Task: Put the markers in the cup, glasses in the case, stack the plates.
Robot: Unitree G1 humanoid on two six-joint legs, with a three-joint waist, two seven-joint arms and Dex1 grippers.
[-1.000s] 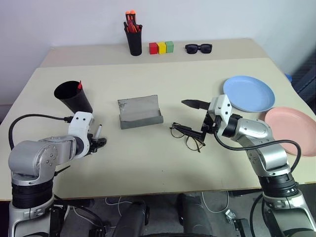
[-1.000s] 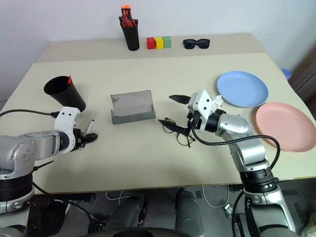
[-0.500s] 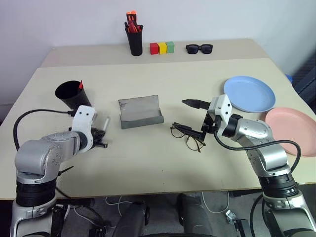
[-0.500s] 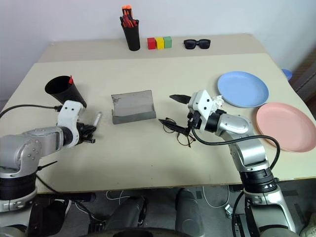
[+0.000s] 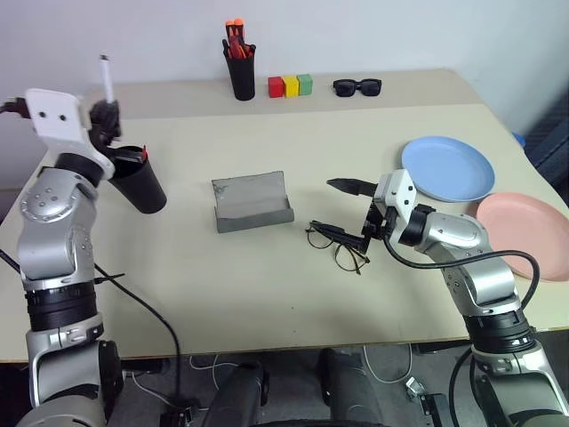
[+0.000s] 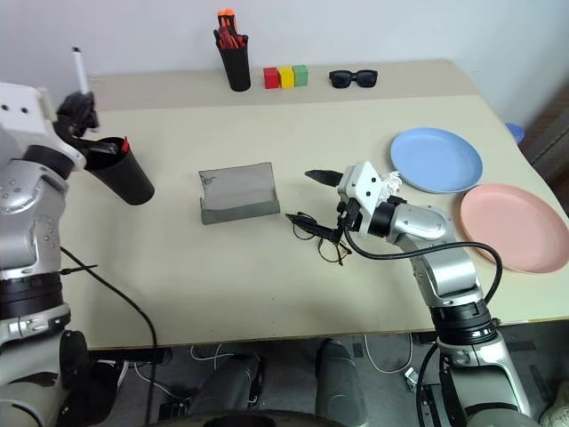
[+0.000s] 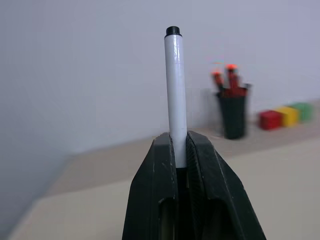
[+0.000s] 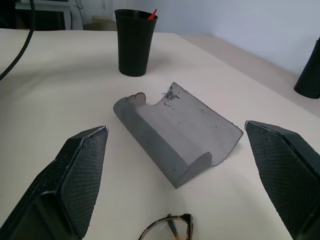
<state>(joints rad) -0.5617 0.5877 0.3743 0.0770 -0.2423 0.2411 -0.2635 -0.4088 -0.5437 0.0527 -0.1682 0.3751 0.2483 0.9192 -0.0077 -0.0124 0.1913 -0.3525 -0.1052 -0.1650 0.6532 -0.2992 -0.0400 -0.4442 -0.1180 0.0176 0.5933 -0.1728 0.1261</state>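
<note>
The counter [image 5: 267, 294] has a broad bare band along its near edge, from 7 to 5 o'clock, and open surface between the cup and the case. The cup [image 5: 140, 182], black and upright, stands at about 9 o'clock near the left counter edge, with the red marker [image 5: 142, 154] showing at its rim. The left pincer [image 5: 105, 114] is raised above the cup's rim and is clamped on the white marker [image 5: 106, 78]; the marker's long axis is close to upright, one black end pointing toward 12 o'clock and the lower part hidden between the fingers [image 7: 160, 200]. The case [image 5: 252, 203] lies open near the counter centre, its long axis running roughly 9 to 3 o'clock, lid raised on the far side. The glasses [image 5: 338, 245] lie just beside it toward 4 o'clock, flat on the counter. The right pincer [image 5: 347, 213] hovers at the glasses with its fingers spread wide and holds nothing; one fingertip is above them, the other at the frame, contact uncertain. The blue plate [image 5: 448, 168] sits at 2 o'clock and the pink plate [image 5: 526, 235] at 3 o'clock, near the right edge; the two lie close together, unstacked. The pen holder [image 5: 241, 73], coloured blocks [image 5: 291, 85] and sunglasses [image 5: 357, 86] line the far edge at 12 o'clock.
</note>
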